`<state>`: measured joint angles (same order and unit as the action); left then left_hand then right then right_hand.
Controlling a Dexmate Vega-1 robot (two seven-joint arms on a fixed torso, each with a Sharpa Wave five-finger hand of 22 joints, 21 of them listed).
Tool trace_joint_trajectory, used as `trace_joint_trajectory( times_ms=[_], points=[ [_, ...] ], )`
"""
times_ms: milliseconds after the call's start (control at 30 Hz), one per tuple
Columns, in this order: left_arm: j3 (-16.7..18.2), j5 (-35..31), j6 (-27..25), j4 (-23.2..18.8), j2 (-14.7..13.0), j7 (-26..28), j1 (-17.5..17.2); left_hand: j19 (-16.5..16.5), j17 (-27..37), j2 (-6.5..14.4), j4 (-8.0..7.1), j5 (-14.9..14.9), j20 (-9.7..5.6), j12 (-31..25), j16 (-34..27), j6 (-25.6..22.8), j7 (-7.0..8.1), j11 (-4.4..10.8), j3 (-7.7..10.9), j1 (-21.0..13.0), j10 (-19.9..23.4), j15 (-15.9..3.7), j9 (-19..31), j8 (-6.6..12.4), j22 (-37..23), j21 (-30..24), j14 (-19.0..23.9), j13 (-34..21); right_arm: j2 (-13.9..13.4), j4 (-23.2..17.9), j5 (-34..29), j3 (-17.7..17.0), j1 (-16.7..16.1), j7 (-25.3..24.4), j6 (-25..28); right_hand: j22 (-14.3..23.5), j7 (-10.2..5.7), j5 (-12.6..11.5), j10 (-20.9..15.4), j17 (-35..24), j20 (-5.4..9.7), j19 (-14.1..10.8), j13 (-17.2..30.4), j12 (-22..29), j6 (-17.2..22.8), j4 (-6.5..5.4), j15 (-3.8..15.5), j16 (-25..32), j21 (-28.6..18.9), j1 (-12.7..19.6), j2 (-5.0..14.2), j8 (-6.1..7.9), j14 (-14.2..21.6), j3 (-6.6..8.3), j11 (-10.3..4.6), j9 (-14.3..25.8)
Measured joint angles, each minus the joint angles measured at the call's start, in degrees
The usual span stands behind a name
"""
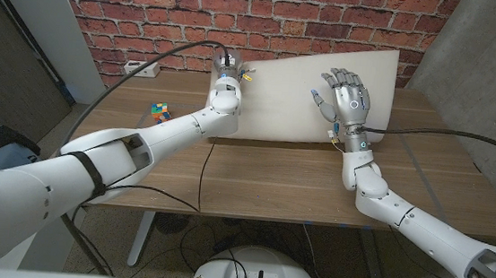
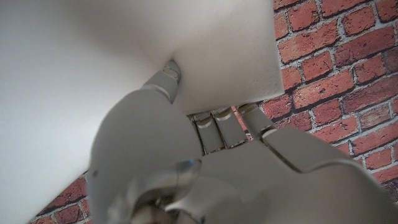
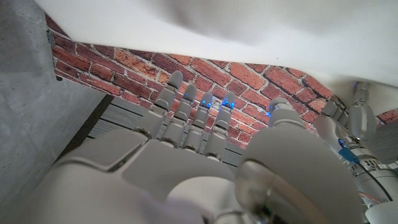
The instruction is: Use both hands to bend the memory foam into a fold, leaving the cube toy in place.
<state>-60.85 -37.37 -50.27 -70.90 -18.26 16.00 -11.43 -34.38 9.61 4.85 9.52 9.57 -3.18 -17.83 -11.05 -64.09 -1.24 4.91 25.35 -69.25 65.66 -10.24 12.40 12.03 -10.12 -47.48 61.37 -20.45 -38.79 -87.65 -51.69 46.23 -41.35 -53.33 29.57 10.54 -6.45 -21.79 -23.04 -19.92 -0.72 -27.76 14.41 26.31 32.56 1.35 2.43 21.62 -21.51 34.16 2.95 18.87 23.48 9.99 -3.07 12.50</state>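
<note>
Left hand [image 2: 161, 155] grips foam [image 2: 93, 74]; head view adds cube toy [image 1: 160, 110].

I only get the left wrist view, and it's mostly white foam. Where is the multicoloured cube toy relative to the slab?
Observer: The multicoloured cube toy sits on the wooden table, to the robot's left of the white memory foam slab and apart from it.
Operator: And my right hand?
Observer: The right hand is over the slab's right part with its fingers spread. I cannot tell whether it touches the slab.
</note>
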Motion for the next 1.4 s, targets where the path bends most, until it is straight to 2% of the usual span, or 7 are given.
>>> trace_joint_trajectory(
  times_ms=[167, 300, 700, 933, 1033, 1333, 1400],
  points=[
    [-0.2, 0.7, -0.1, 0.8, 0.4, 0.8, 0.4, 0.0, 0.0, -0.2, 0.01, 0.0, 0.00, 0.0, 0.0, 0.0, -0.01, 0.00, 0.01, -0.2, 0.0, -0.02, 0.0, -0.01, 0.0, -0.1, 0.4, 0.0, 0.1, 0.7, 0.0, 0.3, -0.1, 2.5, -0.8, 0.0, 0.00, 0.5, 1.0, 0.0, -0.30, -0.3, 0.0, -0.5, 0.0, 0.46, -0.03, -0.8, 0.0, 0.0, 0.02, -0.20, 0.0, 0.47, 0.80, -0.2],
    [-0.4, 1.2, -0.1, 1.2, 0.5, 1.2, 0.6, 0.0, 0.0, -0.2, 0.01, -0.1, 0.00, 0.2, 0.0, -0.2, -0.19, 0.01, 0.01, -0.2, 0.0, -0.09, 0.0, -0.17, 0.0, -0.2, 0.5, 0.0, 0.3, 1.1, 0.1, 0.6, 0.0, 4.6, -1.0, 0.0, 0.00, 0.8, 1.7, 0.3, -0.94, 0.3, -0.3, -0.7, 0.0, 0.46, 0.25, -1.3, 0.0, -0.3, 0.30, -0.50, -0.3, 0.47, 0.81, -0.3],
    [-1.5, 2.1, 1.1, 1.7, -0.1, 1.0, 1.5, 0.0, 0.0, -0.2, -0.01, -0.1, 0.00, 0.2, 0.0, -0.7, -0.10, 0.13, -0.01, -0.2, 0.1, -0.23, 0.0, -0.13, 0.0, -0.2, 0.8, 0.0, 1.6, 3.4, 0.5, 1.6, 1.0, 8.5, -0.9, 0.0, 0.00, 1.1, 1.3, 0.5, -1.25, 0.0, -0.6, -0.7, 0.0, 0.88, 0.03, -1.3, 0.0, -0.5, 0.08, -0.50, 0.0, 0.88, 0.39, -0.5],
    [-2.4, 2.1, 1.6, 1.0, -1.1, 0.4, 1.7, 0.0, 0.0, -0.2, -0.02, -0.1, 0.00, 0.2, 0.0, -0.7, -0.11, 0.13, -0.02, -0.2, 0.1, -0.30, 0.0, -0.12, 0.0, -0.2, 0.7, 0.0, 2.1, 4.0, 0.2, 2.0, 1.3, 9.4, -0.1, 0.0, 0.20, 1.3, 1.3, 0.5, -1.57, 0.3, -0.6, -0.7, 0.8, 1.26, 0.23, -1.7, 0.3, -0.5, 0.08, -0.50, 0.6, 1.26, -0.02, -0.5],
    [-2.6, 2.0, 2.8, 0.4, -1.7, -0.9, 1.7, 0.0, 0.0, -0.2, -0.02, -0.1, 0.00, 0.2, 0.0, -0.7, -0.11, 0.13, -0.02, -0.2, 0.1, -0.30, 0.0, -0.12, 0.0, -0.2, 0.7, 0.0, 3.2, 5.9, 0.1, 3.3, 2.4, 10.0, 0.2, 0.0, 0.42, 1.3, 1.0, 0.8, -1.56, 0.3, -0.6, -0.7, 1.0, 1.28, 0.23, -1.7, 0.3, -0.5, 0.06, -0.50, 0.6, 1.29, -0.22, -0.5],
    [-3.2, 1.5, 3.1, -0.9, -2.6, -1.9, 1.5, 0.0, 0.1, -0.2, -0.03, -0.3, 0.00, 0.4, 0.0, -0.7, -0.11, 0.13, -0.03, -0.2, 0.1, -0.29, 0.0, -0.16, 0.0, -0.4, 0.7, 0.0, 3.6, 6.8, -0.2, 4.1, 3.1, 12.1, 0.9, 0.0, 0.28, 1.7, -0.1, 0.8, -1.56, 0.3, -0.8, -0.7, 2.8, 1.73, 0.18, -1.9, 0.5, -0.1, -0.38, -0.21, 1.2, 1.73, 0.12, -0.5],
    [-3.3, 0.4, 3.1, -1.1, -2.6, -2.8, 1.5, 0.0, 0.1, -0.2, -0.03, -0.3, 0.00, 0.4, 0.0, -0.8, -0.05, 0.13, -0.03, -0.2, 0.1, -0.29, 0.0, -0.17, 0.0, -0.4, 0.7, 0.0, 4.2, 8.3, -0.3, 5.3, 4.1, 12.5, 1.0, 0.0, 0.30, 1.7, -0.5, 0.9, -1.56, 0.3, -0.8, -0.7, 2.8, 1.97, 0.15, -1.9, 0.5, -0.1, -0.38, -0.21, 1.7, 1.49, 0.05, -0.6]
  ],
)
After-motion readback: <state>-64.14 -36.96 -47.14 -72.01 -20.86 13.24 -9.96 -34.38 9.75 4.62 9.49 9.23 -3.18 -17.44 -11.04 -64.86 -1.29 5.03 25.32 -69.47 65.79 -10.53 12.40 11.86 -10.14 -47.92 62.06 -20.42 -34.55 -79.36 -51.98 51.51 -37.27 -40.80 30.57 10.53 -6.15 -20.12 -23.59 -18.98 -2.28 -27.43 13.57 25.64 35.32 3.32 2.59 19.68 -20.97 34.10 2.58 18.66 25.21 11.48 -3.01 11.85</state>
